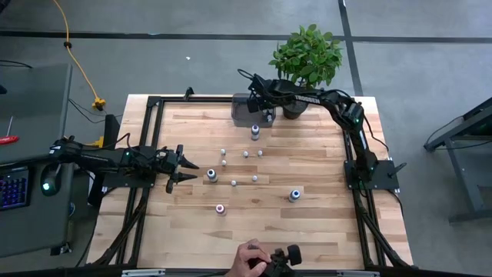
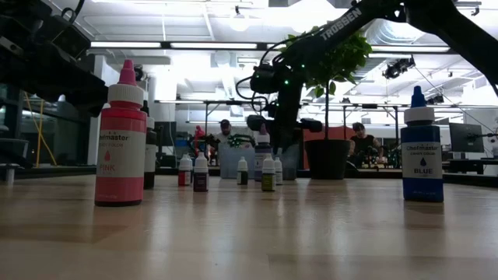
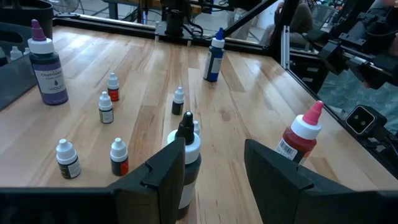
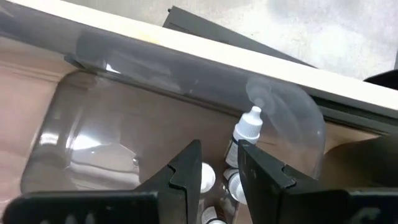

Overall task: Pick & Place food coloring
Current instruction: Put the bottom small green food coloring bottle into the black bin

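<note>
Several food coloring bottles stand upright on the wooden table [image 1: 323,223]: a purple one [image 1: 255,132], a blue one [image 1: 294,195], a pink one [image 1: 221,208], a black-capped one [image 1: 211,175] and tiny white-topped ones [image 1: 246,153]. My left gripper [image 1: 189,171] is open, level with the table, just left of the black-capped bottle [image 3: 186,155], which stands ahead of one finger without touching it. My right gripper [image 4: 221,177] hangs over the grey tray [image 1: 243,108] at the far edge, its fingers a narrow gap apart and empty. A few tiny bottles [image 4: 247,132] lie in the tray.
A potted green plant [image 1: 306,58] stands at the far edge, right of the tray. A person's hand [image 1: 250,260] is at the near edge by a small black device. The pink bottle [image 2: 120,140] and the blue bottle [image 2: 421,152] stand nearest the front. People sit beyond the table.
</note>
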